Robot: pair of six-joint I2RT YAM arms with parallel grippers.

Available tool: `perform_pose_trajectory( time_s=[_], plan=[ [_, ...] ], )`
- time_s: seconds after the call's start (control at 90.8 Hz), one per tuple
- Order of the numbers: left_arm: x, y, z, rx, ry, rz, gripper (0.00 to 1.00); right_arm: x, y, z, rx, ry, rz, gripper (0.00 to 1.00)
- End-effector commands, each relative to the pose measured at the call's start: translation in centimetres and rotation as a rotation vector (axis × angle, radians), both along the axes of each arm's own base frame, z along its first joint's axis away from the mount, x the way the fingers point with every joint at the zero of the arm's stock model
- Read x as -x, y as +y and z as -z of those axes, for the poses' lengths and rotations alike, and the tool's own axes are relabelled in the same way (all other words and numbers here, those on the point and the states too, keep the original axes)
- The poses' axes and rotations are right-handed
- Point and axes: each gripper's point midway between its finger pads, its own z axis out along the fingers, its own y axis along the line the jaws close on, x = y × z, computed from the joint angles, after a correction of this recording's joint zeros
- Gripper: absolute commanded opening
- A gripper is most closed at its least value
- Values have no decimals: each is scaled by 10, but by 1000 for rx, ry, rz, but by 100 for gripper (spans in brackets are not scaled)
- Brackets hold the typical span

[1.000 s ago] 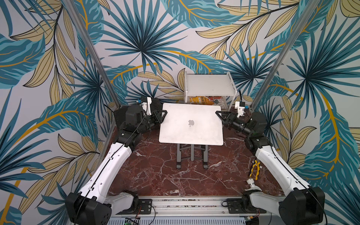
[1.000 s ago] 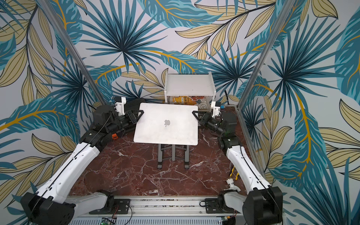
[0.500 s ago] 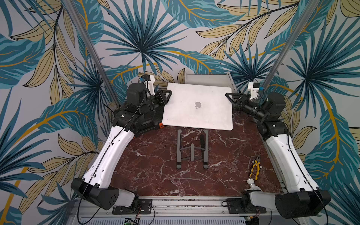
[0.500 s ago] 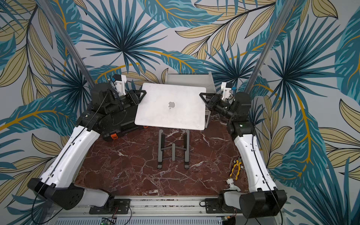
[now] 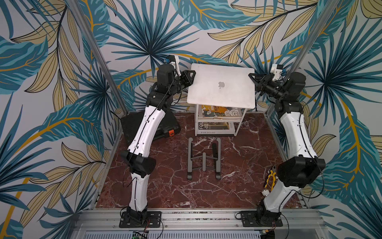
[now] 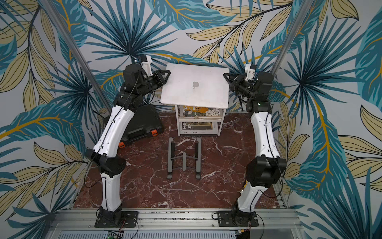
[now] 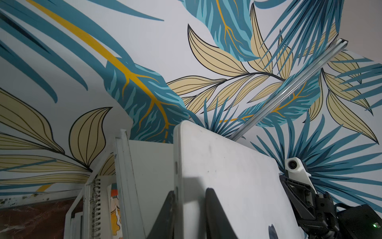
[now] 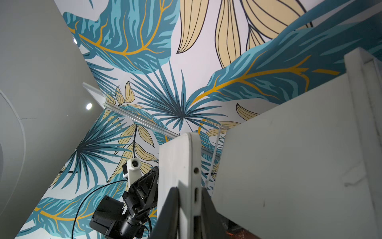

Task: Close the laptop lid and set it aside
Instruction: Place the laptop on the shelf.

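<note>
Above marble table (image 5: 165,186): grips closed laptop (image 5: 221,95) by opposite edges, left hand (image 5: 191,76) and right hand (image 5: 252,79) clenched on it; holds level over rack (image 7: 151,165) for balanced set-down.

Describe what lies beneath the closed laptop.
Under the laptop stands the white shelf rack, its shelves holding magazines. From above, the laptop covers the rack's top.

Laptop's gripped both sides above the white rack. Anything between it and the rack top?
Nothing visible. The closed laptop, clamped at its sides by the left gripper and right gripper, hangs over the white shelf rack; wrist views show an open gap between them.
</note>
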Motion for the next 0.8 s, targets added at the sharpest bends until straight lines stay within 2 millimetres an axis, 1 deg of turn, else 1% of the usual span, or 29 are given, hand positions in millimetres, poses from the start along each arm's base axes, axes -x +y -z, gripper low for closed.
perform_pose_trajectory(
  time_s=[0.0, 0.044, 0.066, 0.099, 0.121, 0.154, 0.187, 0.22, 0.242, 0.308, 0.364, 0.397, 0.408, 0.43, 0.551, 0.793],
  plan=[
    [31, -81, -18, -21, -219, 230, 0, 14, 38, -25, -14, -108, -166, 0],
    [26, -81, -20, -12, -252, 214, 0, 5, 35, -28, -21, -118, -150, 0],
    [22, -84, -18, -11, -266, 211, 0, -3, 34, -24, -23, -112, -142, 0],
    [17, -85, -15, -8, -280, 201, 0, -7, 33, -30, -25, -129, -129, 0],
    [14, -87, -14, -7, -291, 197, 0, -13, 32, -28, -27, -125, -124, 0],
    [11, -87, -15, -2, -313, 188, 0, -18, 31, -32, -31, -138, -111, 0],
    [7, -88, -14, 1, -333, 179, 0, -27, 30, -30, -36, -139, -101, 0],
    [2, -90, -11, 1, -347, 168, 0, -31, 29, -33, -44, -150, -92, 0],
    [-2, -90, -10, 0, -359, 159, 0, -37, 28, -29, -48, -145, -84, 0],
    [-11, -91, -5, 10, -385, 131, 0, -49, 23, -28, -63, -153, -55, 0],
    [-19, -90, -2, 13, -391, 107, 0, -58, 19, -22, -71, -149, -35, 0],
    [-19, -87, -8, 18, -408, 93, 0, -63, 18, -19, -71, -149, -25, 0],
    [-24, -89, 0, 13, -400, 92, 0, -64, 18, -18, -71, -148, -21, 0],
    [-30, -90, 7, 11, -395, 85, 0, -66, 17, -16, -70, -146, -16, 0],
    [-46, -86, 22, 14, -388, 39, 0, -78, 14, -3, -58, -134, 14, 0],
    [-71, -74, 42, 52, -386, -33, 0, -102, 6, 22, -47, -106, 70, 0]
  ],
)
